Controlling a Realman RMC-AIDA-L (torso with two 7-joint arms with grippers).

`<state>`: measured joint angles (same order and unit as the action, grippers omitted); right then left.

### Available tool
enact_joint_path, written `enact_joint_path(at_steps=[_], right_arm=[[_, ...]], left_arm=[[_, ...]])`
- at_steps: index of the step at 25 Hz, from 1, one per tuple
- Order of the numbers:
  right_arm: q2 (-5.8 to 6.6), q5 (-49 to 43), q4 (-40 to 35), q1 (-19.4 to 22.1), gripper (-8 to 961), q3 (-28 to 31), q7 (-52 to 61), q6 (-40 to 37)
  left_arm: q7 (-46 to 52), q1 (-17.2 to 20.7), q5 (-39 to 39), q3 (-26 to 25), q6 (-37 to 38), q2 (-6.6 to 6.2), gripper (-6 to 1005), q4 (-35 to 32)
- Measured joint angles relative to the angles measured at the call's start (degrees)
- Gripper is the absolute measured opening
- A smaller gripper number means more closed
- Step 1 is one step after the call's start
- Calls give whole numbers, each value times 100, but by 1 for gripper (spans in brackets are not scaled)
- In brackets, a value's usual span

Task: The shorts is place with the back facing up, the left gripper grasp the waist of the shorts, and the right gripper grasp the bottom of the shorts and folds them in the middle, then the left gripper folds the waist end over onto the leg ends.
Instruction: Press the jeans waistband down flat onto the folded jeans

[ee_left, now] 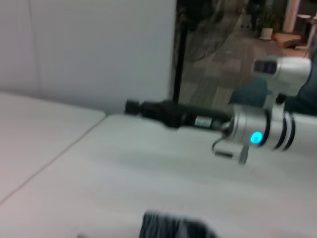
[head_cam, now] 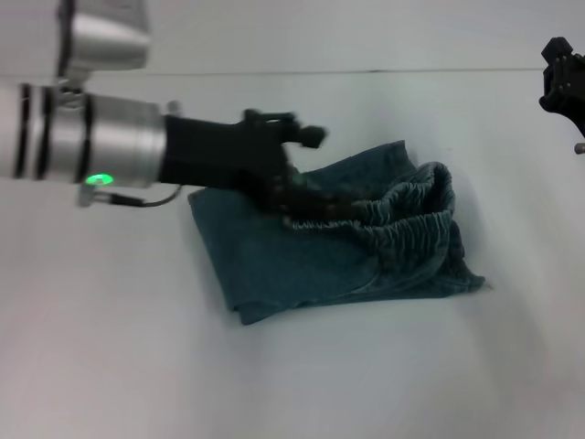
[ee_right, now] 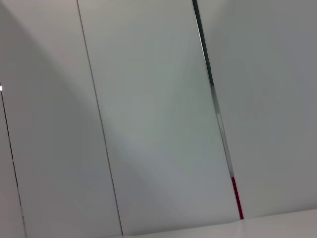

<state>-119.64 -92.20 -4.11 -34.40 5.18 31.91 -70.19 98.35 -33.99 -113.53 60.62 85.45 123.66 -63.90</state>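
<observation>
The blue-green denim shorts (head_cam: 302, 261) lie folded on the white table (head_cam: 137, 366) in the head view. Their gathered elastic waist (head_cam: 411, 215) is raised off the flat layer and arches from the right side toward the middle. My left gripper (head_cam: 291, 212) reaches in from the left, above the cloth, open over the near end of that waist. The flat straight edge of the shorts (head_cam: 218, 265) lies to the left, under the left arm. My right gripper (head_cam: 562, 78) hangs apart at the far right, above the table; the left wrist view shows the right gripper (ee_left: 148, 109) far off.
A grey wall rises behind the table's far edge (head_cam: 366, 70). The right wrist view shows only wall panels (ee_right: 148, 124). In the left wrist view the floor drops off past the table edge (ee_left: 74, 139), and a dark blurred shape (ee_left: 173, 228) sits at the near rim.
</observation>
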Motion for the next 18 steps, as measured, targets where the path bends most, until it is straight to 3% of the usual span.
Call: enact_joint_path(at_steps=[4,7,12,18], right_arm=[[8,-44,-5,14,16,-65,24,-2],[7,-69,-10,37,17,-186,44,-32],[13,-71,-11,89,17,-248,54,-57],[16,-66,-17,109,17,-270,57,-40]], left_arm=[[279,148,-605,-348,223,-103,940,-48],[424,127,-1138,-392,20,-111,940,133],[637,-179,-1917,-362,-445,-73,940,669],[595,-563,-1983,-227,-557,-7,939,1091]])
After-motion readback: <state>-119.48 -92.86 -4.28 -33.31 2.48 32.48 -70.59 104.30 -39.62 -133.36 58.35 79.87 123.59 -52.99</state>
